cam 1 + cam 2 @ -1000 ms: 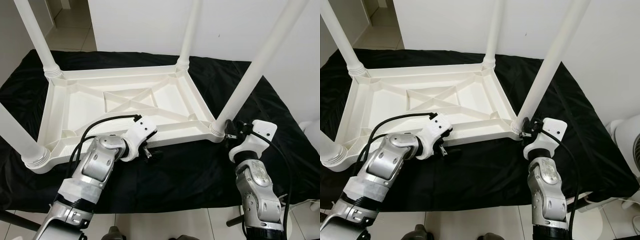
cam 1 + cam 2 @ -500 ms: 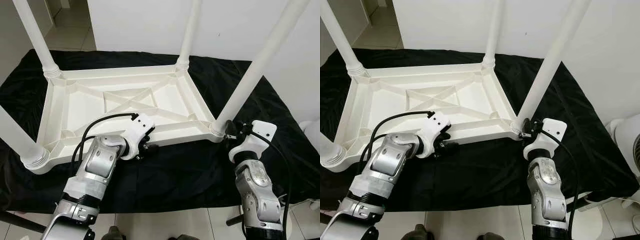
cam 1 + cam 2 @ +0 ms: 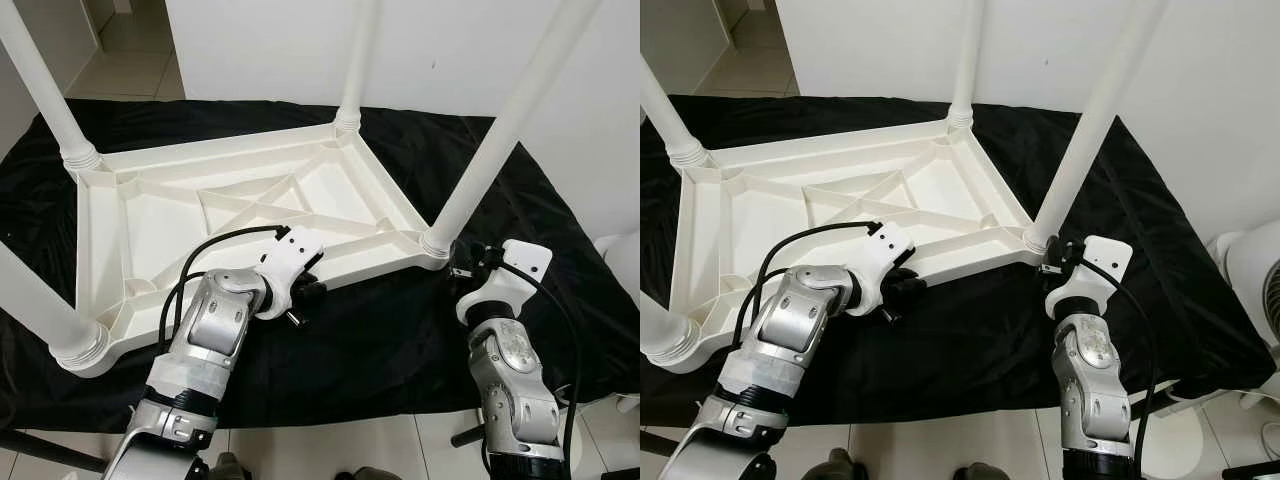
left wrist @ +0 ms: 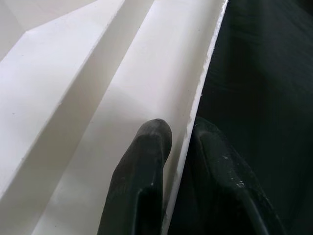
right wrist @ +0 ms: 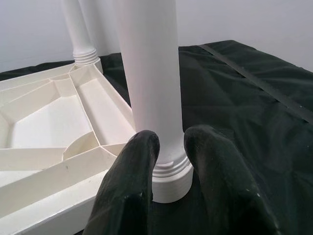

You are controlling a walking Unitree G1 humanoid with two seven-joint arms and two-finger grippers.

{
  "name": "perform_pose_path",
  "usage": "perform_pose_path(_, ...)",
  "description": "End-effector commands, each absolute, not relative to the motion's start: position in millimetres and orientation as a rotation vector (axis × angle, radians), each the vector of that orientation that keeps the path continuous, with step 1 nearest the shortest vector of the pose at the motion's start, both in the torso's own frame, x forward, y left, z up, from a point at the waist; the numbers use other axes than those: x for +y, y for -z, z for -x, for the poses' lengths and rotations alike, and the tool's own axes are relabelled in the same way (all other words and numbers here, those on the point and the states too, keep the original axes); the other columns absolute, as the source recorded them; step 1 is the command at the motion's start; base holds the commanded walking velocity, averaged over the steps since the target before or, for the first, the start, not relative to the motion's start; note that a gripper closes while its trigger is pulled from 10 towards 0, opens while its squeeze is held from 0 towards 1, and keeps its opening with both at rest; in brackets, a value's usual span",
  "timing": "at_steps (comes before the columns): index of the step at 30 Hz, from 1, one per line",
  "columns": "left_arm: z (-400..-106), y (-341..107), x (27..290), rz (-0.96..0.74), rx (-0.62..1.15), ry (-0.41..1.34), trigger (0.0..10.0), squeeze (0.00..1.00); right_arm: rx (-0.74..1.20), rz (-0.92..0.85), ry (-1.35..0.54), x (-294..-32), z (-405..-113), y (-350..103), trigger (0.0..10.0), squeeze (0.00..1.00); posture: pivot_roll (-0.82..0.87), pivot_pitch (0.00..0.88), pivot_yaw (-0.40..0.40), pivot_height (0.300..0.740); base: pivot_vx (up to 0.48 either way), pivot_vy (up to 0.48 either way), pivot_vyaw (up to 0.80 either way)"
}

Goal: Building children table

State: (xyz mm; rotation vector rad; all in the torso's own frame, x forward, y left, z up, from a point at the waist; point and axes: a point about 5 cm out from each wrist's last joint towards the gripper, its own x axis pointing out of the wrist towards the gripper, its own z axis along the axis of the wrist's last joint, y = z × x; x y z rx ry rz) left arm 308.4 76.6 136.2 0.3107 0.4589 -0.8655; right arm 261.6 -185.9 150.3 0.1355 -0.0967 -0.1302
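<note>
White upturned table (image 3: 250, 200), left gripper (image 4: 178, 147) astride rim.

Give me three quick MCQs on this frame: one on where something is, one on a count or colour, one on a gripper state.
1. Where is the left gripper?
A. On the near rim of the table top
B. On the far left leg
C. On the floor

2. How many legs stand on the table top?
A. Two
B. Three
C. Four

3. What is the right gripper doing?
A. Hanging idle
B. Holding a screwdriver
C. Sitting at the base of the near right leg

Answers: 1 A, the left wrist view shows one finger on each side of the rim edge. 2 C, one white leg rises from each corner. 3 C, its fingers flank the leg just above the collar, over the black cloth.
</note>
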Motion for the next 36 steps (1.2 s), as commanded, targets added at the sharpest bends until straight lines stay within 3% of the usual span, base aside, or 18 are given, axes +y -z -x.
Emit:
perform_pose_path(1, -323, -145, 94, -0.383, 0.355, 0.447, 0.0, 0.0, -0.083, -0.141, 0.136, -186, -262, -148, 10.0, 0.0, 0.01, 0.026, -0.049, 0.74, 0.0, 0.0, 0.0)
perform_pose_path(2, -322, -147, 89, -0.384, 0.335, 0.48, 3.4, 0.0, -0.083, -0.138, 0.133, -185, -263, -148, 10.0, 0.0, 0.01, 0.028, -0.051, 0.74, 0.0, 0.0, 0.0)
perform_pose_path(3, -322, -147, 89, -0.384, 0.335, 0.48, 3.4, 0.0, -0.083, -0.138, 0.133, -185, -263, -148, 10.0, 0.0, 0.01, 0.028, -0.051, 0.74, 0.0, 0.0, 0.0)
perform_pose_path(4, -320, -148, 84, -0.387, 0.311, 0.52, 8.9, 0.0, -0.083, -0.133, 0.13, -184, -263, -148, 10.0, 0.0, 0.01, 0.028, -0.051, 0.74, 0.0, 0.0, 0.0)
perform_pose_path(5, -316, -152, 76, -0.394, 0.269, 0.582, 10.0, 0.0, -0.083, -0.13, 0.127, -183, -263, -148, 10.0, 0.0, 0.01, 0.028, -0.051, 0.74, 0.0, 0.0, 0.0)
perform_pose_path(6, -310, -157, 65, -0.375, 0.21, 0.667, 10.0, 0.18, -0.081, -0.126, 0.124, -183, -263, -148, 10.0, 0.0, 0.01, 0.027, -0.05, 0.74, 0.0, 0.0, 0.0)
perform_pose_path(8, -310, -157, 65, -0.375, 0.21, 0.667, 10.0, 0.18, -0.081, -0.126, 0.124, -183, -263, -148, 10.0, 0.0, 0.01, 0.027, -0.05, 0.74, 0.0, 0.0, 0.0)
perform_pose_path(9, -308, -159, 62, -0.357, 0.193, 0.692, 10.0, 1.0, -0.081, -0.124, 0.123, -182, -264, -147, 10.0, 0.0, 0.01, 0.027, -0.05, 0.74, 0.0, 0.0, 0.0)
perform_pose_path(10, -305, -161, 59, -0.295, 0.193, 0.734, 10.0, 1.0, -0.082, -0.123, 0.123, -183, -264, -148, 10.0, 0.0, 0.01, 0.025, -0.049, 0.74, 0.0, 0.0, 0.0)
perform_pose_path(14, -293, -164, 51, -0.332, 0.144, 0.858, 10.0, 1.0, -0.085, -0.12, 0.124, -183, -265, -148, 10.0, 0.0, 0.01, 0.023, -0.047, 0.74, 0.0, 0.0, 0.0)
perform_pose_path(15, -288, -167, 49, -0.386, 0.071, 0.887, 10.0, 0.65, -0.086, -0.12, 0.121, -182, -265, -148, 10.0, 0.0, 0.02, 0.022, -0.046, 0.74, 0.0, 0.0, 0.0)
perform_pose_path(16, -288, -167, 49, -0.386, 0.071, 0.887, 10.0, 0.65, -0.086, -0.12, 0.121, -182, -265, -148, 10.0, 0.0, 0.02, 0.022, -0.046, 0.74, 0.0, 0.0, 0.0)
perform_pose_path(17, -286, -169, 48, -0.408, 0.036, 0.904, 10.0, 0.0, -0.087, -0.12, 0.119, -181, -265, -148, 10.0, 0.0, 0.02, 0.022, -0.046, 0.74, 0.0, 0.0, 0.0)
perform_pose_path(20, -280, -172, 52, -0.47, -0.029, 0.916, 10.0, 0.0, -0.088, -0.122, 0.116, -180, -265, -148, 10.0, 0.0, 0.02, 0.023, -0.043, 0.74, 0.0, 0.0, 0.0)
perform_pose_path(26, -282, -171, 61, -0.434, 0.008, 0.881, 10.0, 0.0, -0.09, -0.121, 0.113, -178, -265, -148, 10.0, 0.0, 0.03, 0.026, -0.041, 0.74, 0.0, 0.0, 0.0)
perform_pose_path(36, -273, -147, 103, -0.509, 0.134, 0.891, 10.0, 0.0, -0.082, -0.124, 0.101, -176, -267, -146, 10.0, 0.0, 0.05, 0.032, -0.053, 0.74, 0.0, 0.0, 0.0)
